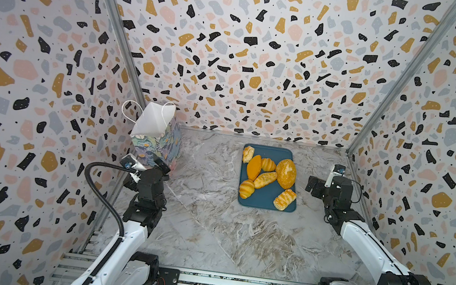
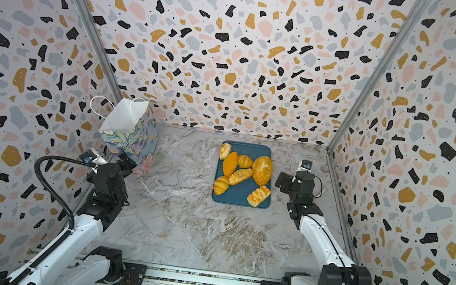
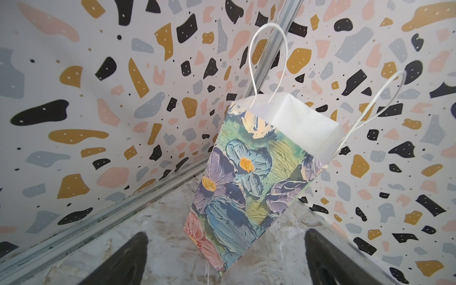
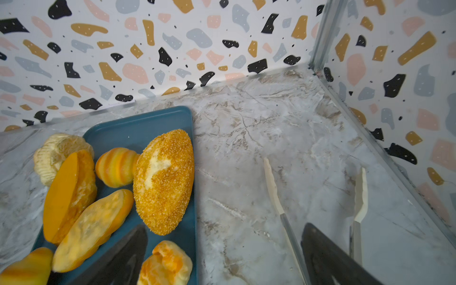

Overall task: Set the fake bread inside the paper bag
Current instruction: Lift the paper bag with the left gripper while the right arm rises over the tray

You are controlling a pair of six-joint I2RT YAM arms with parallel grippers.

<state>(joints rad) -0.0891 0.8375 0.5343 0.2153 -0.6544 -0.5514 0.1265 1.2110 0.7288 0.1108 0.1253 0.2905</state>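
While the paper bag stands on end, mouth up, in the desk's far-left corner in both top views, the fake bread crowds a blue tray. Left wrist: left gripper open, facing the bag. Right wrist: right gripper open beside the tray.

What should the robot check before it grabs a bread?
1. Bag mouth open: ok.
2. Bag's inside empty: cannot tell.
3. Left pincer open and empty: ok.
4. Right pincer open and empty: ok.
5. Breads lying uncovered on tray: ok.
6. Right pincer lined up around a bread: not ok.
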